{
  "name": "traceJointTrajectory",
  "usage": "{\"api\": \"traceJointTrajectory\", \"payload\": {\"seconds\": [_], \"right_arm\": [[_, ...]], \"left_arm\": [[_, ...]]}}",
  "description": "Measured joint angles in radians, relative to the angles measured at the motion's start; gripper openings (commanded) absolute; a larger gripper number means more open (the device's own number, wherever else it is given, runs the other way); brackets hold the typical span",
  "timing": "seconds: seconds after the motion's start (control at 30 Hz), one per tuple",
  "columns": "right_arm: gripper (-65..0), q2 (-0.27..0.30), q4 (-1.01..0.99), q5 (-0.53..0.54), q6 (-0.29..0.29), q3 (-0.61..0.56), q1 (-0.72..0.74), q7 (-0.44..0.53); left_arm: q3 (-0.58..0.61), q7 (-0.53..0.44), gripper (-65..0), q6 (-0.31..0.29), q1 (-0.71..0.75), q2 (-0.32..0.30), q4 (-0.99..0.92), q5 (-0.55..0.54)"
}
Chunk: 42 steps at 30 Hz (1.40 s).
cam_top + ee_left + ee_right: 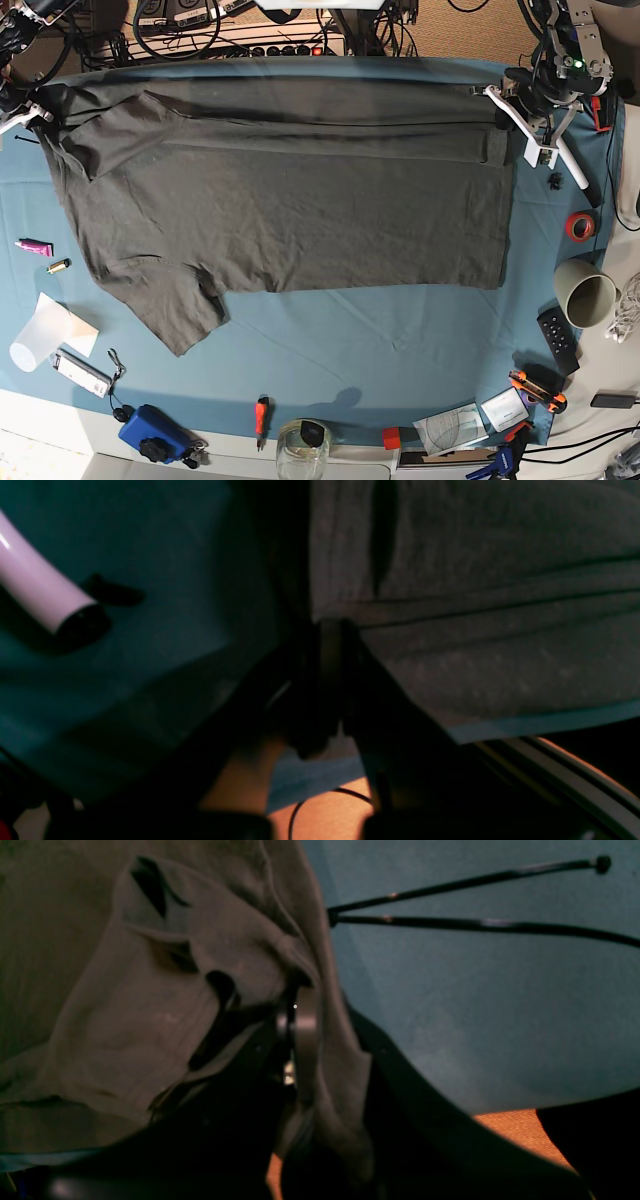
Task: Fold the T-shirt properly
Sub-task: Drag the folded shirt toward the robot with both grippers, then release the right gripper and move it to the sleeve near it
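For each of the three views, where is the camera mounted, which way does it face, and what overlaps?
Base: overhead, looking down on the dark olive-grey cotton T-shirt spread on the blue-teal table cloth; both arms at the far corners.
Left wrist: on the left arm, looking along its left pincer, shut on a shirt edge.
Right wrist: likewise on the right pincer, shut on bunched shirt fabric.
All three views share shirt and cloth.

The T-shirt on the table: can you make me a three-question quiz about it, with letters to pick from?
1. Where is the red tape roll?
A. on the T-shirt
B. beside the shirt, near the grey cup
C. inside the jar

2. What colour is the table cloth?
A. blue-teal
B. yellow
C. white

3. What is the right gripper doing?
A. wide open
B. shut on shirt cloth
C. holding the jar

Answers: B, it lies on bare cloth beside the shirt; A, teal shows all around; B, fabric bunches around its tips.
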Motion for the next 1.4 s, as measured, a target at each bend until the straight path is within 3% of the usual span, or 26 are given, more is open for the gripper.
{"api": "traceJointTrajectory", "payload": {"seconds": [0.2, 0.23, 0.37, 0.43, 0.6, 0.8, 0.87, 1.03, 1.23, 1.4], "right_arm": [[-65.0, 0.001, 0.000, 0.000, 0.001, 0.000, 0.000, 0.000], [-63.6, 0.000, 0.000, 0.000, 0.009, 0.000, 0.000, 0.000], [-46.1, 0.003, 0.000, -0.003, 0.023, 0.000, 0.000, 0.002], [-45.2, 0.005, 0.000, -0.003, 0.023, 0.001, 0.000, 0.004], [-45.2, 0.020, 0.000, 0.000, 0.022, 0.001, -0.002, 0.003], [-45.2, 0.115, 0.005, 0.149, -0.001, 0.003, 0.000, 0.004], [-45.2, 0.139, 0.005, 0.145, -0.001, 0.003, 0.009, 0.003], [-45.2, 0.154, 0.005, 0.156, 0.000, 0.004, 0.076, 0.004], [-45.2, 0.151, 0.005, 0.124, 0.000, 0.000, 0.216, 0.027], [-45.2, 0.154, 0.005, -0.040, -0.043, -0.129, 0.314, 0.145]], "left_arm": [[0.000, 0.000, -65.0, 0.000, 0.000, 0.000, 0.000, 0.000], [0.000, 0.000, -62.5, 0.000, 0.000, 0.000, 0.000, 0.000], [0.000, 0.000, -41.7, 0.000, 0.000, 0.000, 0.002, 0.005], [-0.004, -0.001, -38.1, 0.001, 0.000, -0.003, 0.003, 0.011], [-0.006, 0.039, -38.1, 0.008, 0.009, -0.003, 0.059, 0.035], [-0.006, -0.010, -38.1, 0.008, 0.054, -0.002, 0.185, 0.049], [-0.006, -0.059, -38.1, 0.007, 0.075, 0.000, 0.210, 0.064], [-0.006, -0.295, -38.1, 0.007, 0.043, 0.000, 0.232, 0.124], [-0.006, -0.314, -38.2, 0.007, -0.031, 0.000, 0.194, 0.124], [-0.006, -0.303, -38.1, 0.008, -0.070, 0.001, 0.142, 0.127]]}}
